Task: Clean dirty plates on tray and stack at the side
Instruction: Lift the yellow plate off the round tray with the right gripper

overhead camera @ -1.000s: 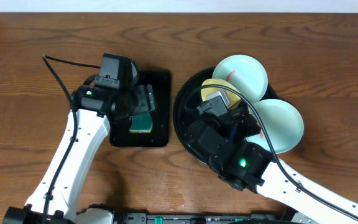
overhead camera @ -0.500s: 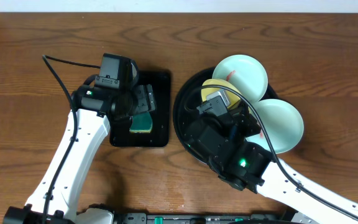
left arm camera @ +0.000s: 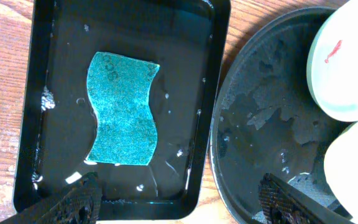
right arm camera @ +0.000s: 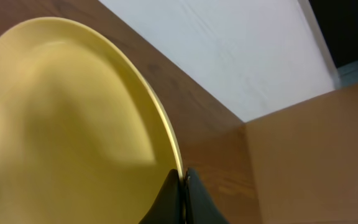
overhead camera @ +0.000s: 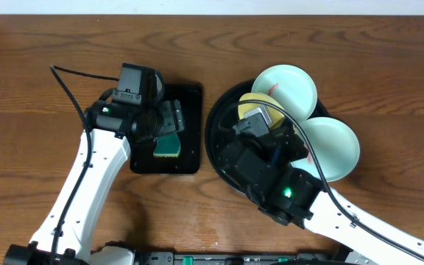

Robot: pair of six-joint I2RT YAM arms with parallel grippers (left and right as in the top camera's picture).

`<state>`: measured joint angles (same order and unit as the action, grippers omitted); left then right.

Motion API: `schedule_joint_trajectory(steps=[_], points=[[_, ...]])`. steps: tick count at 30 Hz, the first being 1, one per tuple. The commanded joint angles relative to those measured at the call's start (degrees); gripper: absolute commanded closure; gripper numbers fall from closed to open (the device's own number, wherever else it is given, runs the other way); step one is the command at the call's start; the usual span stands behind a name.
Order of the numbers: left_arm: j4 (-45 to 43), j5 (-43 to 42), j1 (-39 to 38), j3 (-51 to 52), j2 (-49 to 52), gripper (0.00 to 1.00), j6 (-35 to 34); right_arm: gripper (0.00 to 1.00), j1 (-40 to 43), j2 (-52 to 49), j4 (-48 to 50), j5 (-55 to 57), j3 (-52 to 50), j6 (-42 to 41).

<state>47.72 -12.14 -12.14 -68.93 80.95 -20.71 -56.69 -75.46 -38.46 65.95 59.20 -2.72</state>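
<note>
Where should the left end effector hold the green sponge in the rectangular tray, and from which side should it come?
Come from straight above and close on the two long wavy edges of the sponge, near its middle. It lies flat in the wet rectangular tray, whose raised walls block a sideways approach. The open left end effector is probably wide enough.

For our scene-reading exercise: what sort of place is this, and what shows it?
Probably a robotics lab bench staged for dishwashing: robot arms at a wooden table, a sponge in a wet rectangular tray, plates on a round black tray.
</note>
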Motion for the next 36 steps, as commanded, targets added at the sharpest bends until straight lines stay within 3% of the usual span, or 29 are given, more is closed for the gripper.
schedule_joint_trajectory(steps=[1,3,5,8,11,15,18,21,24,27,30,34,36], points=[[0.2,-0.7,0.2,-1.5,0.0,0.18,1.0,0.99,-1.1,1.0,1.9,-7.4,1.6,2.5],[0.2,-0.7,0.2,-1.5,0.0,0.18,1.0,0.99,-0.6,0.8,1.7,-4.2,1.4,4.9],[0.2,-0.7,0.2,-1.5,0.0,0.18,1.0,0.99,0.9,0.8,1.7,1.2,1.4,-0.2],[0.2,-0.7,0.2,-1.5,0.0,0.18,1.0,0.99,1.3,0.7,1.7,-7.7,1.4,6.2],[0.2,-0.7,0.2,-1.5,0.0,0.18,1.0,0.99,3.2,0.1,0.1,4.5,1.4,1.0],[0.2,-0.7,0.2,-1.5,0.0,0.18,1.0,0.99,3.6,0.1,-0.1,-6.9,1.5,4.7],[0.2,-0.7,0.2,-1.5,0.0,0.18,1.0,0.99,3.8,0.1,-1.6,-1.6,1.4,-3.8],[0.2,-0.7,0.2,-1.5,0.0,0.18,1.0,0.99,3.7,0.2,-1.3,-10.6,1.4,1.4],[0.2,-0.7,0.2,-1.5,0.0,0.18,1.0,0.99,4.8,0.2,-1.5,-5.2,1.5,-5.4],[0.2,-0.7,0.2,-1.5,0.0,0.18,1.0,0.99,4.7,0.3,-1.5,-6.7,1.5,-2.8],[0.2,-0.7,0.2,-1.5,0.0,0.18,1.0,0.99,5.8,0.3,-1.6,-5.6,1.5,-6.3],[0.2,-0.7,0.2,-1.5,0.0,0.18,1.0,0.99,8.1,0.4,-1.6,-10.1,1.5,-9.1],[0.2,-0.7,0.2,-1.5,0.0,0.18,1.0,0.99,10.5,0.6,-1.6,-17.5,1.5,-10.2]])
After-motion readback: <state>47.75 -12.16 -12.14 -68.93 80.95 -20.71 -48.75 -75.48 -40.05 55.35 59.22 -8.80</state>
